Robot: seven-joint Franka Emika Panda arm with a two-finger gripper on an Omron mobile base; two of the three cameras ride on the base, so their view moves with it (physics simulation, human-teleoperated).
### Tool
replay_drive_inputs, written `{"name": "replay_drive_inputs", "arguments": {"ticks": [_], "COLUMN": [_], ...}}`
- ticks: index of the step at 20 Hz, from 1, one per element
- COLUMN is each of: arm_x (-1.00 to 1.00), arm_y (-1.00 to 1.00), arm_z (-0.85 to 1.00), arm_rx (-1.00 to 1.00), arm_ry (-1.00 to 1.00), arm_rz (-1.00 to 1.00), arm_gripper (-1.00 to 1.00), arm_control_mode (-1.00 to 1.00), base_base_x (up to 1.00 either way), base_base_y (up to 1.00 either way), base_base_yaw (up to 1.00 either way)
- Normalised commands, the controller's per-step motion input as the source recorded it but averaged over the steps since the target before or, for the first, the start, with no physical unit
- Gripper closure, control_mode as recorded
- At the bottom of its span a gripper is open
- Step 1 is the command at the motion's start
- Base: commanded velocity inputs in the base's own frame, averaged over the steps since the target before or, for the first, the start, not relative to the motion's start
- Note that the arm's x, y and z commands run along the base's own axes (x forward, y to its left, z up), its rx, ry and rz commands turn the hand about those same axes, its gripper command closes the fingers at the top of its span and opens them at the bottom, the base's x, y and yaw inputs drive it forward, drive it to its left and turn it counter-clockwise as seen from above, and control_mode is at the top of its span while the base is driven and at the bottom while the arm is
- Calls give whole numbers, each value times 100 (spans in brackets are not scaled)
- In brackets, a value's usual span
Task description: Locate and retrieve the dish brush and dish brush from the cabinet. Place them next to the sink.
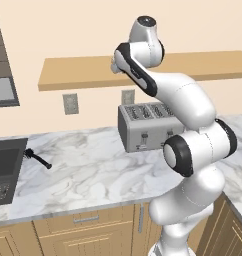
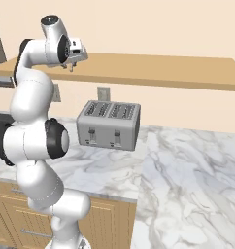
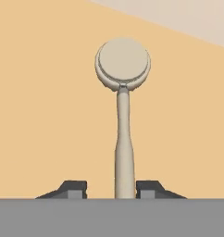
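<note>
Jaws: two dark finger tips stand either side of the thin handle of the pale wood dish brush, a wide gap on the left, almost none on the right; whether they press it I cannot tell from the hand view.
Gripper: held up at the front edge of the wooden shelf, pointing down at its top.
Pale wood dish brush: lies flat on the shelf, handle running between the finger tips, round disc head at the far end.
Arm: white, folded upward from the base, wrist at shelf level.
Toaster: grey, four slots, stands on the marble surface below the shelf, against the wall.
Black dish brush: lies on the surface, just beside the right rim of the sink, well apart from the toaster.
Sink: dark basin sunk into the surface at the left edge of the left base view, drain grid at its lower part.
Wall outlets: two, below the shelf.
</note>
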Motion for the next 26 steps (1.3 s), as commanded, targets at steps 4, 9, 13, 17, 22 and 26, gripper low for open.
{"name": "replay_drive_inputs", "arguments": {"ticks": [4, 9, 13, 17, 22, 26], "arm_x": [0, 5, 3, -25, -32, -51], "arm_y": [0, 1, 6, 4, 0, 0], "arm_z": [-30, -18, 0, 19, 36, 27], "arm_rx": [1, 0, 0, 0, 0, 0], "arm_ry": [4, 2, 0, -1, 0, 0], "arm_rz": [0, 0, 0, 0, 0, -2], "arm_gripper": [100, 100, 100, 100, 100, 100], "arm_control_mode": [-100, -100, -100, -100, -100, -100], "base_base_x": [0, 0, 0, 0, 0, 0], "base_base_y": [0, 0, 0, 0, 0, 0], "base_base_yaw": [0, 0, 0, 0, 0, 0]}}
